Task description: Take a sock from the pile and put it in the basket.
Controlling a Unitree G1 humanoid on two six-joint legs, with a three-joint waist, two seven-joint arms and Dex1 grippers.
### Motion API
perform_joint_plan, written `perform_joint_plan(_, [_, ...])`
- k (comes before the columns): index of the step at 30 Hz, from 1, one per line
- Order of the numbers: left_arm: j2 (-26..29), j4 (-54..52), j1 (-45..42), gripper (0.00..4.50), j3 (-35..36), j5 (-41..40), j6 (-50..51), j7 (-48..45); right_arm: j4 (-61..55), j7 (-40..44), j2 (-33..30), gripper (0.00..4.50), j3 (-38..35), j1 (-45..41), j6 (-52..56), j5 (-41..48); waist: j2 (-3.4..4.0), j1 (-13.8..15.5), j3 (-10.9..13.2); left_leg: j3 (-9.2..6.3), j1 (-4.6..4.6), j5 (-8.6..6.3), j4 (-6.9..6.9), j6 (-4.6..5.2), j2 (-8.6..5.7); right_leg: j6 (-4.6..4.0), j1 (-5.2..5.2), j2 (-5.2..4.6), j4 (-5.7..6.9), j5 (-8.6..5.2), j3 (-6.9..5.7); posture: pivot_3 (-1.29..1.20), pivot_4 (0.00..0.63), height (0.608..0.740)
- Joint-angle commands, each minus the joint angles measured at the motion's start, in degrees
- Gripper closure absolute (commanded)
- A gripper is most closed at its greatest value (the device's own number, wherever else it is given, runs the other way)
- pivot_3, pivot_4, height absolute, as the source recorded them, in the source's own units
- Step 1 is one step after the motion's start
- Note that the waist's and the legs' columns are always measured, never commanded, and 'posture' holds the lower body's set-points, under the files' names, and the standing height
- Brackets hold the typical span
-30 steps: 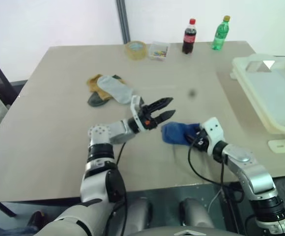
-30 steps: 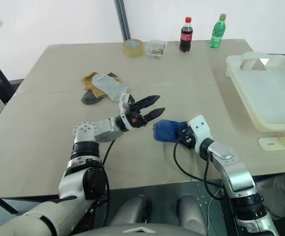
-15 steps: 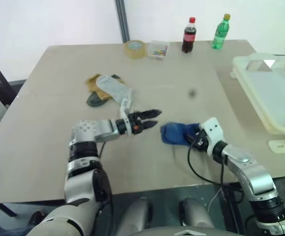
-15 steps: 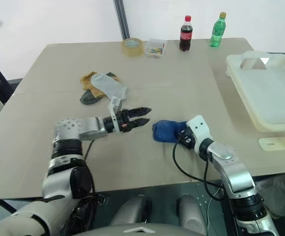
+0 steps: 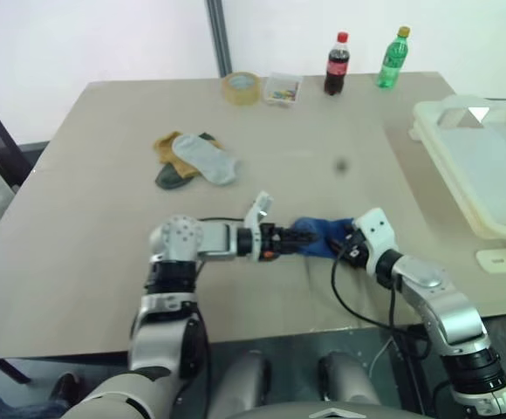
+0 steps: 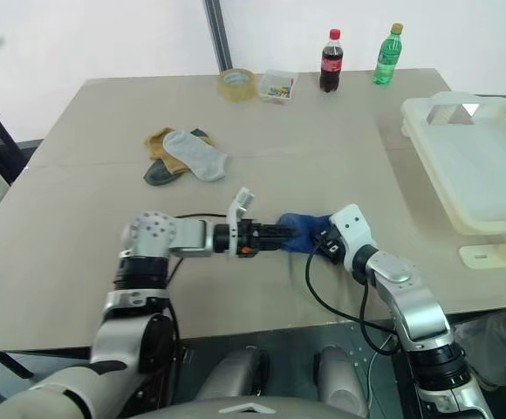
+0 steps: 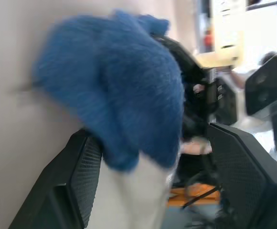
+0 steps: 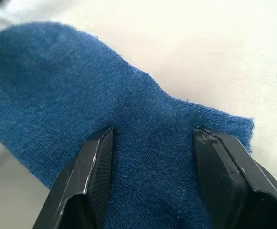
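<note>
Blue sock lies on the bench near the front edge, apart from the pile (mustard, grey, dark green), which sits further back and to the left. Sock's long axis runs roughly left–right across the bench, between the two claws. Right claw: fingers set apart, straddling the sock's right end with cloth lying between them; whether it actually pinches the cloth cannot be told from the frames. Left claw: fingers wide, one either side of the sock's left end, not closed on it. Both claws are at the sock; the right arm is the nearer to the basket, which stands at the right side of the bench, well apart from the sock. Basket interior looks empty. Judgement: transfer not yet begun; the carry will have to go rightward and back.
</note>
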Motion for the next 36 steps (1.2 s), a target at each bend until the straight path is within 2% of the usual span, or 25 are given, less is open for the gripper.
perform_joint_plan(1, [-3.9,3.9,-0.8,0.85,8.0,-3.7,-2.9,0.2,1.8,-0.4,-0.3,1.79,0.9,1.7,1.5,-1.1,0.0,-0.1,0.0,0.0,-0.02,0.0,0.0,0.0,0.01,0.0,-0.01,0.01,0.0,0.0,0.0,0.0,0.15,0.74])
perform_joint_plan(4, [-5.3,7.2,-2.1,0.85,14.1,-6.8,-4.8,-0.2,0.7,-0.5,-0.8,1.79,0.8,2.4,1.8,-1.2,0.01,-0.1,0.0,0.0,-0.09,0.09,-0.02,-0.15,0.03,0.01,-0.07,0.02,0.01,-0.01,-0.01,0.0,0.15,0.74])
perform_joint_plan(11, [-6.2,6.1,-3.4,0.85,18.6,-12.0,-5.1,-0.6,-1.4,0.0,-2.2,1.79,0.5,2.9,2.8,-1.2,-0.03,0.1,0.1,-0.01,-0.33,0.1,-0.03,-0.17,-0.01,0.01,-0.31,0.02,-0.06,-0.01,-0.03,0.0,0.15,0.74])
perform_joint_plan(24, [-11.1,7.1,-2.0,0.85,13.6,-11.7,-2.5,0.5,-1.5,1.3,-4.1,1.79,2.0,1.6,2.0,-2.5,-0.07,0.1,0.1,0.0,-0.38,0.11,-0.06,-0.17,-0.03,0.01,-0.36,0.03,-0.05,-0.01,-0.01,0.0,0.15,0.74])
perform_joint_plan(32, [-10.1,8.7,-2.1,0.85,7.7,-8.0,-1.5,-1.1,-10.5,4.3,-9.9,1.79,1.7,1.5,5.0,-1.9,-0.07,0.3,0.1,-0.02,-0.51,0.11,-0.06,-0.16,-0.05,0.01,-0.44,0.03,-0.08,-0.01,-0.03,0.0,0.15,0.74])
perform_joint_plan(36, [-9.3,11.5,-3.0,0.85,6.9,-6.4,-3.6,-2.8,-16.4,7.2,-14.1,1.79,0.4,1.0,8.8,0.0,-0.08,0.3,0.2,-0.02,-0.56,0.11,-0.06,-0.17,-0.05,0.01,-0.49,0.02,-0.09,-0.01,-0.04,0.0,0.15,0.74])
